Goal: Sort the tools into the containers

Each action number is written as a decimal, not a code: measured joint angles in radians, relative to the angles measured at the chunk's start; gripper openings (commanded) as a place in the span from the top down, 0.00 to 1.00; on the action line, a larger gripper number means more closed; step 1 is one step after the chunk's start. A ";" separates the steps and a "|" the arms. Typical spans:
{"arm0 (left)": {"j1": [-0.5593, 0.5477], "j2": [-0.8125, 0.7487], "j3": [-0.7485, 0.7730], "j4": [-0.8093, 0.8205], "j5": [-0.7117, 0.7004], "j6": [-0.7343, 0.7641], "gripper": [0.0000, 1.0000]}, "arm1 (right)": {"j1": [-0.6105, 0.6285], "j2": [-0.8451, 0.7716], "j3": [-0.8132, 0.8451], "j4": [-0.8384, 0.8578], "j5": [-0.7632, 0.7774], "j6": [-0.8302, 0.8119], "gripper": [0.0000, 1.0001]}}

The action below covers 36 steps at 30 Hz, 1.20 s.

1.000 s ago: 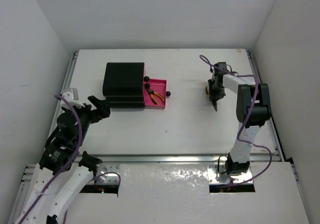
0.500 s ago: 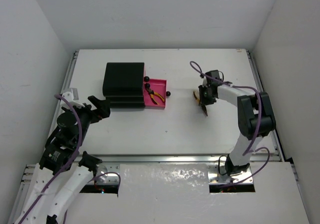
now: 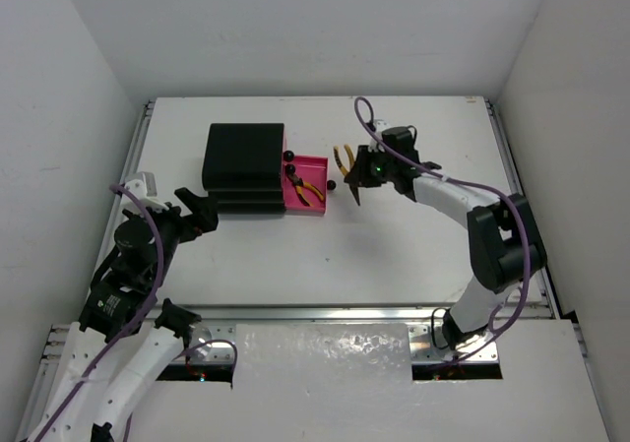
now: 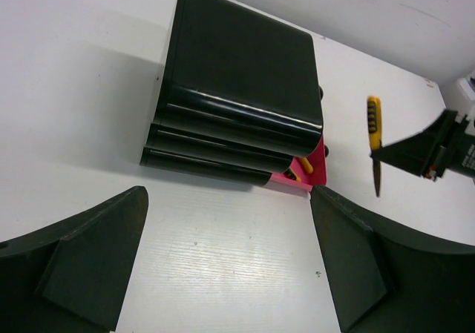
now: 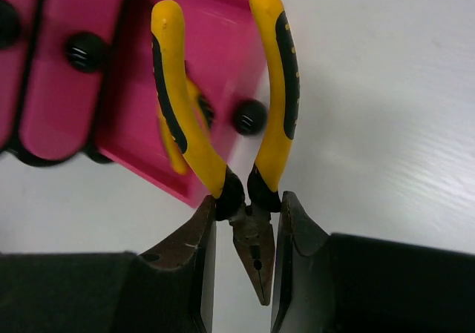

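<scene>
My right gripper (image 3: 359,176) is shut on a pair of yellow-handled pliers (image 3: 345,157), held above the table just right of the open pink drawer (image 3: 317,162). In the right wrist view its fingers (image 5: 197,259) pinch the pliers (image 5: 176,118) at the pivot, handles pointing away over the drawer's (image 5: 215,36) corner and its knob (image 5: 250,116). A second pair of pliers (image 3: 310,192) lies in that drawer. The black chest (image 3: 243,161) stands at the back left. My left gripper (image 3: 197,211) stands open, empty, left of the chest (image 4: 237,73).
Two other drawers show round black knobs (image 3: 288,156) on the chest's right face. Raised metal rails (image 3: 315,313) edge the white table (image 3: 413,255). White walls enclose the back and both sides. The purple cable (image 3: 366,117) loops above the right wrist.
My right arm has swung left from the table's right side to the open drawer, carrying the pliers. The left arm has not moved.
</scene>
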 measured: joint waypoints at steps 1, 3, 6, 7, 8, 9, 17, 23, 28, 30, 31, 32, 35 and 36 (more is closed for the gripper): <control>0.000 0.000 0.000 0.000 0.000 0.000 0.11 | 0.023 0.019 0.027 0.017 0.001 0.012 1.00; 0.000 0.000 0.000 0.000 -0.002 0.000 0.11 | 0.069 0.066 0.079 0.061 0.013 0.035 1.00; 0.000 0.000 0.000 0.000 -0.003 0.000 0.11 | 0.127 0.137 0.153 0.106 0.036 0.068 1.00; 0.000 0.000 0.000 0.000 -0.003 0.000 0.11 | 0.142 0.160 0.177 0.112 0.043 0.074 1.00; 0.000 0.000 0.000 0.000 -0.003 0.000 0.11 | 0.156 0.187 0.203 0.117 0.051 0.080 1.00; 0.000 0.000 0.000 0.000 -0.003 0.000 0.11 | 0.166 0.214 0.229 0.121 0.063 0.085 1.00; 0.000 0.000 0.000 0.000 -0.003 0.000 0.11 | 0.209 0.351 0.356 0.082 0.140 0.073 1.00; 0.000 0.000 0.000 0.000 -0.003 0.000 0.11 | 0.226 0.351 0.356 0.064 0.161 0.034 1.00; 0.000 -0.002 0.000 0.000 -0.003 0.000 0.11 | 0.244 0.351 0.355 0.029 0.174 -0.008 1.00; 0.000 -0.002 0.000 0.000 -0.003 0.000 0.11 | 0.245 0.351 0.349 0.027 0.176 -0.021 1.00; 0.000 -0.002 0.000 0.000 -0.003 0.000 0.11 | 0.245 0.351 0.341 0.028 0.175 -0.027 1.00; 0.000 -0.002 0.000 0.000 -0.003 0.000 0.11 | 0.243 0.350 0.330 0.030 0.175 -0.033 1.00; 0.000 -0.002 0.000 0.000 -0.003 0.000 0.11 | 0.244 0.349 0.297 0.025 0.174 -0.044 1.00; 0.000 -0.002 0.000 0.000 -0.003 0.000 0.11 | 0.245 0.349 0.286 0.019 0.175 -0.051 1.00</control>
